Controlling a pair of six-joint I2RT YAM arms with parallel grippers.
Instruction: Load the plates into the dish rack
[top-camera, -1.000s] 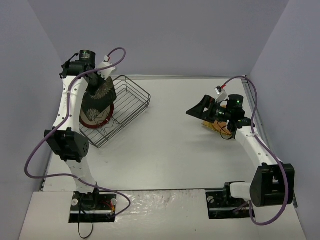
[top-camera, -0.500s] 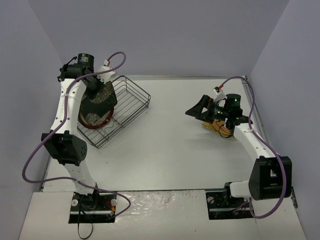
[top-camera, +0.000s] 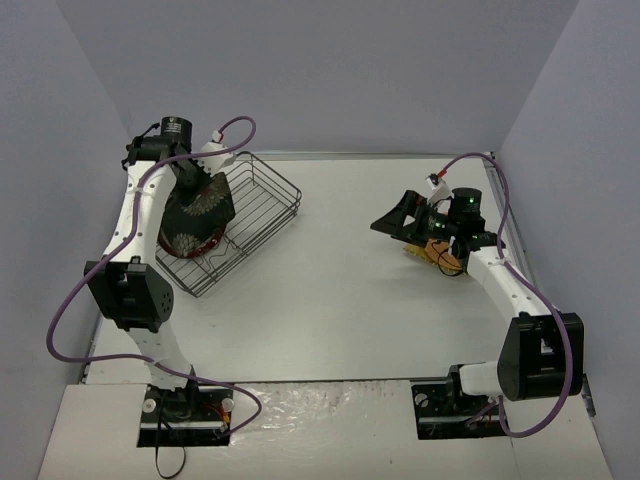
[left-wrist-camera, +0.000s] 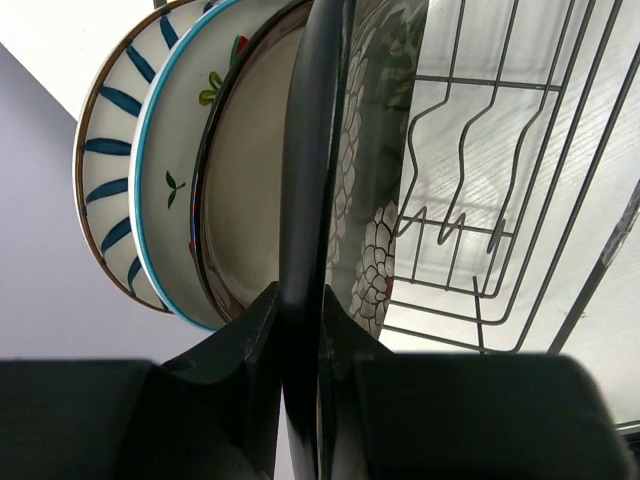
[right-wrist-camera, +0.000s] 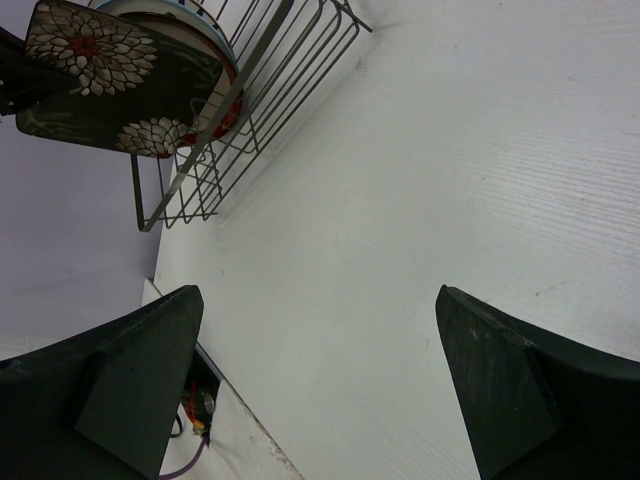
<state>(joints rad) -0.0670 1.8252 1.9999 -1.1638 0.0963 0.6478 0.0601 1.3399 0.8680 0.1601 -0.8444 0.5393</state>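
Three round plates stand on edge at the left end of the rack (top-camera: 275, 195), packed face to face: a striped plate (left-wrist-camera: 105, 170), a fruit plate (left-wrist-camera: 175, 200) with a teal rim, and a brown-rimmed plate (left-wrist-camera: 245, 200). The left gripper (left-wrist-camera: 300, 315) is clamped on the rim of the square plate (left-wrist-camera: 365, 150), one finger on each face. It holds the plate upright and edge-on just beside those three. I judge this is so the plate can drop into the next slot instead of lying flat across the wires. Whether its lower edge has reached the rack floor I cannot tell.

The dividers (left-wrist-camera: 460, 150) are thin dark wire bent into waves, and each dip is shaped to catch a plate's rim. The square plate is dark and glossy with rounded corners and pale, many-petalled flowers. The round ones are smooth glazed ware with painted rims. The table (right-wrist-camera: 450, 150) is white with a fine ribbed grain.

The right gripper (right-wrist-camera: 318, 300) hangs over bare table, well apart from the rack, with its fingers spread wide and nothing between them. Under that arm the top view shows an orange-brown thing with a ragged yellow edge, mostly hidden. It is probably not part of the job, and this arm is just idle above it.
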